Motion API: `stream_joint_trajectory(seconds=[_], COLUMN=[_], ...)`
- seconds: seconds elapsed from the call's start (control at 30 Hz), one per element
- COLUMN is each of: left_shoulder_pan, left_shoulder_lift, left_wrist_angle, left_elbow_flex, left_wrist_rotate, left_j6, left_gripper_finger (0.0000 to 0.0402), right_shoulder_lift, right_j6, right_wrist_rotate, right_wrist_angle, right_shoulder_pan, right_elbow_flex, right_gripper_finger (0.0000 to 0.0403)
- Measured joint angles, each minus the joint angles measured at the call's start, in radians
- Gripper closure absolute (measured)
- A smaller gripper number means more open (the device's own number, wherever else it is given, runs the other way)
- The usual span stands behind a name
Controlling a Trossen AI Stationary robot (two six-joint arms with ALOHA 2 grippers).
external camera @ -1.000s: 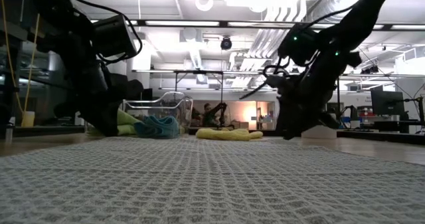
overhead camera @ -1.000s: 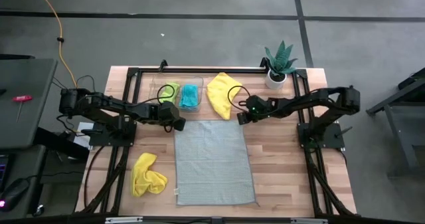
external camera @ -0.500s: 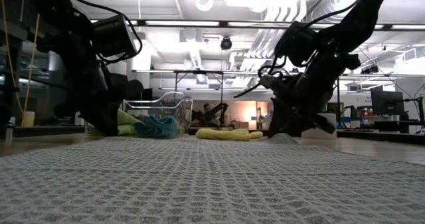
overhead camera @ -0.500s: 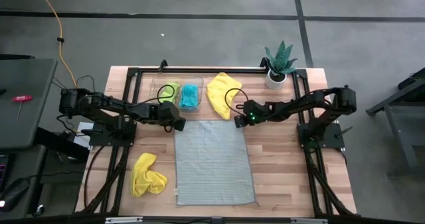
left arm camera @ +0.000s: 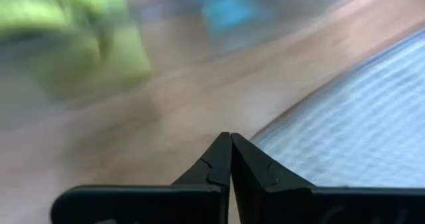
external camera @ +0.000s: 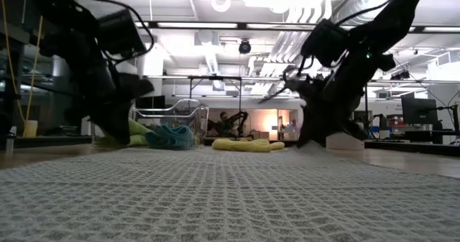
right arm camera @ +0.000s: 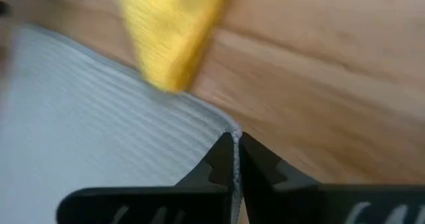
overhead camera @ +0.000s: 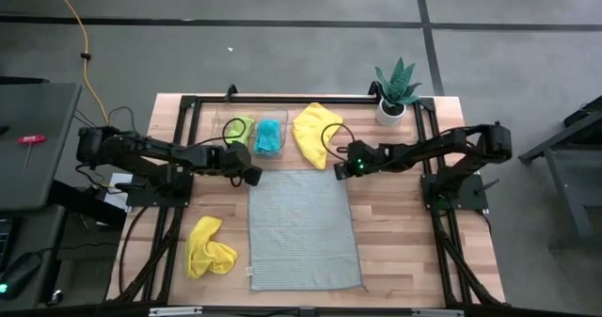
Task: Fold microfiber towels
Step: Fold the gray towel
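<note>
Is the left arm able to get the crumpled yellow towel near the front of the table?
Probably yes. The crumpled yellow towel lies alone on bare wood on the left arm's side, nothing on it. But the left tool is shut at the grey towel corner.

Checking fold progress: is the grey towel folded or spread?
Spread: the grey towel lies flat as one full rectangle on the table.
</note>
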Motion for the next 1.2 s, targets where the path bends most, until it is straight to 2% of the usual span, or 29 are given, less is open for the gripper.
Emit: stream_joint_trajectory(seconds=[0.2,0.43,0.53,0.83,0.97,1.1,1.2], left_shoulder_pan=[0.002,0.007,-0.003,-0.040,-0.040,-0.040,-0.040], left_shoulder_lift=[-0.103,-0.083,-0.040,0.076,0.103,0.115,0.117], left_wrist_angle=[-0.010,-0.007,-0.006,0.038,0.075,0.078,0.072], left_elbow_flex=[0.001,0.002,0.002,0.003,0.006,0.007,0.007], left_wrist_rotate=[-0.017,0.000,0.000,-0.011,-0.014,-0.014,-0.015], left_j6=[0.041,0.030,0.001,-0.095,-0.104,-0.122,-0.123], left_gripper_finger=[0.0401,0.0387,0.0359,0.0245,0.0215,0.0212,0.0238], right_shoulder_lift=[-0.079,-0.079,-0.079,-0.079,-0.079,-0.079,-0.079], right_j6=[-0.022,-0.021,-0.021,-0.017,-0.017,-0.017,-0.018], right_wrist_rotate=[0.015,-0.001,-0.006,-0.016,-0.024,-0.025,-0.025], right_wrist_angle=[-0.010,-0.010,-0.005,-0.003,-0.003,-0.002,-0.002], right_shoulder_pan=[-0.020,-0.026,-0.020,-0.016,-0.016,-0.017,-0.017], right_elbow_flex=[0.001,0.003,0.003,0.003,0.004,0.004,0.004], right_gripper_finger=[0.0401,0.0402,0.0402,0.0402,0.0403,0.0403,0.0403])
